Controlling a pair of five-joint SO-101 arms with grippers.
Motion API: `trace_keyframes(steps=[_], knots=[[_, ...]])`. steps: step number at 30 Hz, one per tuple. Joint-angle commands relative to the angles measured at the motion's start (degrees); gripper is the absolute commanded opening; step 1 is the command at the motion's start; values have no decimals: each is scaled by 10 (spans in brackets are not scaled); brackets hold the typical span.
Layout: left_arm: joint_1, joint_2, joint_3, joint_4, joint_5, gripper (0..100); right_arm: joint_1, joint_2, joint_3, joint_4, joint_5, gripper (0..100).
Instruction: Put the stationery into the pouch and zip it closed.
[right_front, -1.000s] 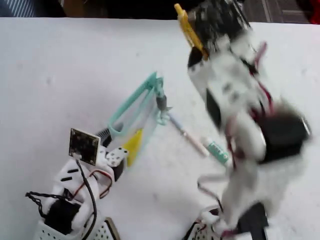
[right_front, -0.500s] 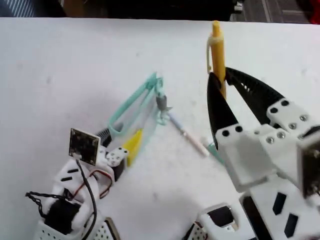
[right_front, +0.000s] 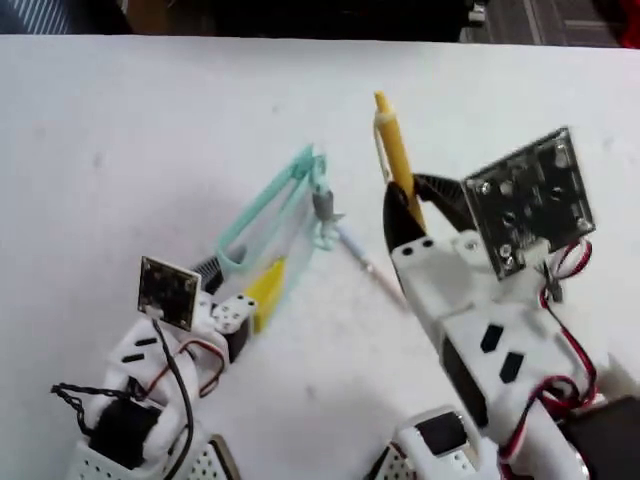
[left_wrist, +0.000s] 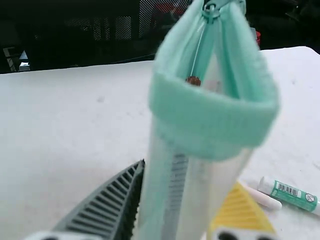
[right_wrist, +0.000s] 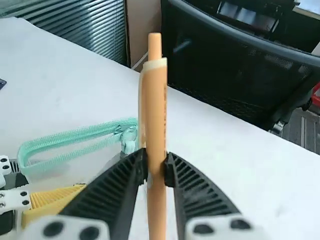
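Observation:
A mint-rimmed clear pouch (right_front: 268, 232) stands on edge with its mouth open, and my left gripper (right_front: 245, 285) is shut on its near end. In the left wrist view the pouch (left_wrist: 210, 120) rises between the grey and yellow fingers (left_wrist: 107, 210). My right gripper (right_front: 412, 200) is shut on a yellow pen (right_front: 394, 150), which it holds above the table just right of the pouch's zipper end. The pen (right_wrist: 155, 125) stands upright between the black fingers (right_wrist: 115, 187) in the right wrist view, with the pouch (right_wrist: 70, 145) beyond. A pale pen (right_front: 358, 257) lies beside the pouch.
A green and white tube (left_wrist: 289, 193) lies on the white table (right_front: 120, 130) next to the pale pen's end (left_wrist: 260, 197). The right arm's body covers the table's near right part. A dark mesh chair (right_wrist: 240, 65) stands beyond the far edge.
The right arm has swung about with the yellow pen and brought it down and left, closer to the pouch's zipper end. The left arm and pouch have not moved.

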Motion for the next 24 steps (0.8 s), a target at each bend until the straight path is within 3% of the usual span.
trace_keyframes(steps=[1,9,15,24], knots=[[11,2,-3,-18,-4,203,-5,-39,41,-58,-4,16],[52,2,-1,-13,-3,229,-138,-68,165,-262,-120,17],[52,2,0,-7,-3,245,-148,-65,232,-379,-123,18],[51,2,0,-10,-5,245,-149,-65,341,-458,-125,17]])
